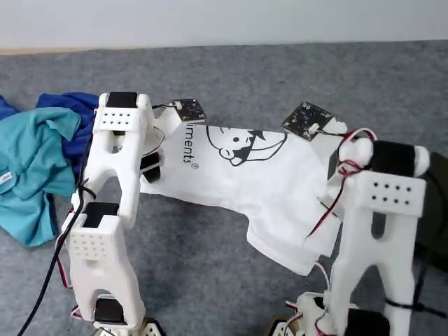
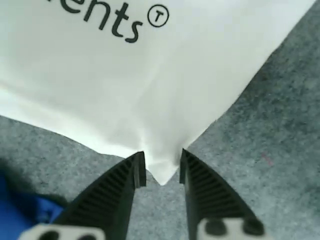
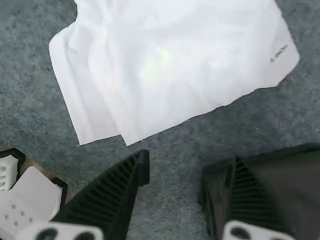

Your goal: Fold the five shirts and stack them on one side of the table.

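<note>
A white shirt (image 1: 245, 175) with a black print lies spread on the grey carpet between the arms. Its left corner (image 2: 161, 172) pokes between the fingers of my left gripper (image 2: 162, 172), which stands narrowly open around it at the shirt's left edge (image 1: 150, 171). My right gripper (image 3: 187, 177) is wide open over bare carpet, just short of the shirt's folded right side (image 3: 165, 70). The right arm (image 1: 381, 189) stands at that edge. A teal shirt (image 1: 31, 168) and a blue shirt (image 1: 70, 112) lie crumpled at the far left.
A dark garment (image 1: 437, 210) lies at the right edge, next to my right gripper's finger (image 3: 280, 170). Both arm bases stand at the table's near side. A white arm base part (image 3: 22, 205) is close to the right gripper.
</note>
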Available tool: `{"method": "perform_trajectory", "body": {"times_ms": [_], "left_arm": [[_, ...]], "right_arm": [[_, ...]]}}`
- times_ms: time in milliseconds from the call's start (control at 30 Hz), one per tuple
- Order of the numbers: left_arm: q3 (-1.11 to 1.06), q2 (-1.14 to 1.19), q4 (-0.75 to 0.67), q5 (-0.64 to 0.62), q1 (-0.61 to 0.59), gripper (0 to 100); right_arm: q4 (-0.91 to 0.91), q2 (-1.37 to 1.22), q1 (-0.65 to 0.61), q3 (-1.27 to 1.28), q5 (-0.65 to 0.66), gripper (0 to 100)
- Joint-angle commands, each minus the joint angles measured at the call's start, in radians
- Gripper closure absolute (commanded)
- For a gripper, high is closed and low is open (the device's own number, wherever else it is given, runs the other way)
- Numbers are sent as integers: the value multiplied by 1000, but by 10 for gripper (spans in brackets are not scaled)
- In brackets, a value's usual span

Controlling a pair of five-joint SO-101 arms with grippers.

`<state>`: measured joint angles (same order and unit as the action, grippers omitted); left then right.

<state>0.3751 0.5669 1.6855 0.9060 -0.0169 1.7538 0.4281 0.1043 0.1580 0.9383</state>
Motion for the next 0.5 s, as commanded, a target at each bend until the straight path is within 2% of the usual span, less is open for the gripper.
{"method": "perform_trajectory", "body": {"times_ms": [0, 267, 367, 467], "left_arm": [[81, -75, 34, 6, -5, 874], [325, -74, 63, 3, -106, 877], [325, -74, 69, 2, -133, 885], [282, -69, 69, 2, -144, 937]], "right_arm": [[42, 76, -4, -38, -12, 735], [41, 101, -7, -34, -55, 735], [38, 96, -8, -34, -91, 735], [33, 71, -10, -34, -144, 736]]}}
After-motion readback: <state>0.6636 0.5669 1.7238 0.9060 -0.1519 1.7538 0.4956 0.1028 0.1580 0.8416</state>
